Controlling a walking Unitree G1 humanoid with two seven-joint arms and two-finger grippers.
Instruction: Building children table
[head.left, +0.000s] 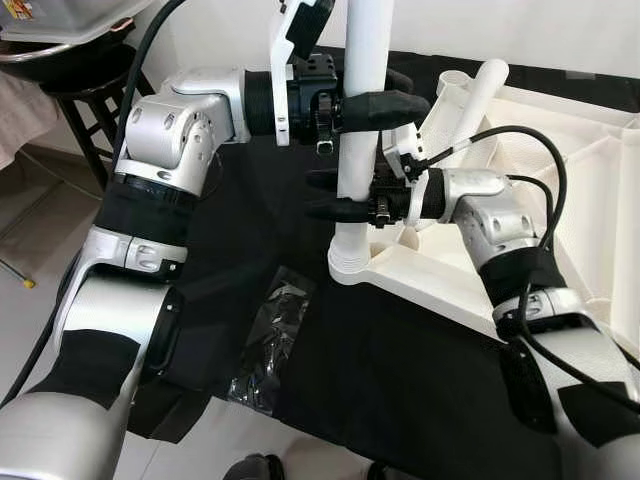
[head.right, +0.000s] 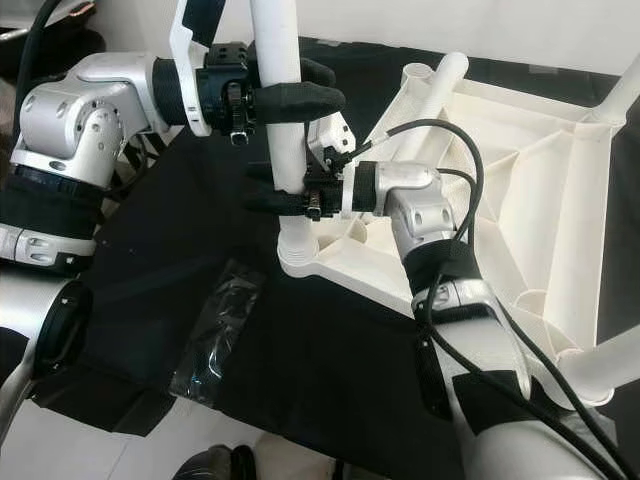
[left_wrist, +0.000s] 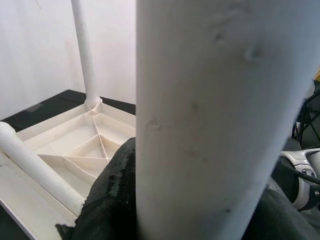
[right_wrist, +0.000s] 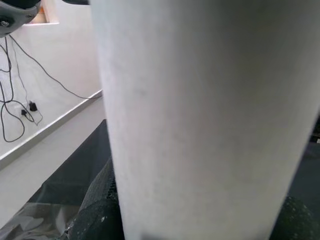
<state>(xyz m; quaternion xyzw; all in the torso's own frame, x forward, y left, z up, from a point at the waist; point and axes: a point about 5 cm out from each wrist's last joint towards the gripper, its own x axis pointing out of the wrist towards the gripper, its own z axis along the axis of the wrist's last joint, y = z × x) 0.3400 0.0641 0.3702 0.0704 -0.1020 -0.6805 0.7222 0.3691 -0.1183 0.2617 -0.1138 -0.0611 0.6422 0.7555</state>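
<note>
While the left hand (head.left: 365, 105) clasps the upright table leg (head.left: 358, 130), the right hand (head.left: 335, 195) pinches it lower.

My arms are silver shells with black bands at the joints and round silver caps at the elbows. My fingers (head.left: 395, 105) are long, matte black and tapered. A white bracket (head.left: 285, 60) sits at my left wrist; black cables (head.left: 520, 140) loop off my right forearm.
</note>
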